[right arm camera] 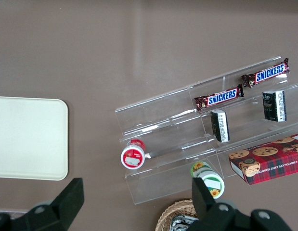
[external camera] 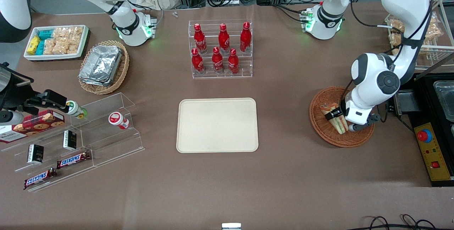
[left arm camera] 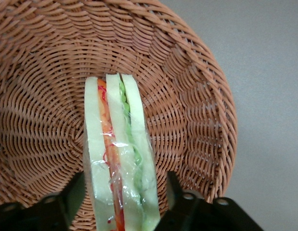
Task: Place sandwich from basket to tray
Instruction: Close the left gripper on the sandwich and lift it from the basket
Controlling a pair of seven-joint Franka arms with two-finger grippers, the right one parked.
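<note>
On the brown worktop (external camera: 227, 187), the tray (external camera: 217, 125) lay flat and bare, nearer the front camera than the rack of red bottles (external camera: 220, 48). Taking that tray as my landmark, the basket (external camera: 321, 130) sat well apart from it toward my working end, at about the same nearness to the camera. The sandwich (external camera: 337, 118) was in that basket, standing on its edge with the bread slices upright and the red and green filling showing between them.

My claw (external camera: 341, 119) was down in the basket, right at the sandwich. From my wrist I saw the sandwich (left arm camera: 121, 159) running straight out from between my fingers (left arm camera: 74, 195), its long axis in line with my reach and its flat bread faces turned toward the two pads. The fingers stood wide, one on each side of the wedge, close to the wrap; I could not tell whether either pad was already touching it, and I judged the squeeze not yet made.

So the grip had to close across the thickness of the slices. After that, the carry would run sideways from the basket (left arm camera: 197, 96) toward the tray, toward the parked arm's end.
</note>
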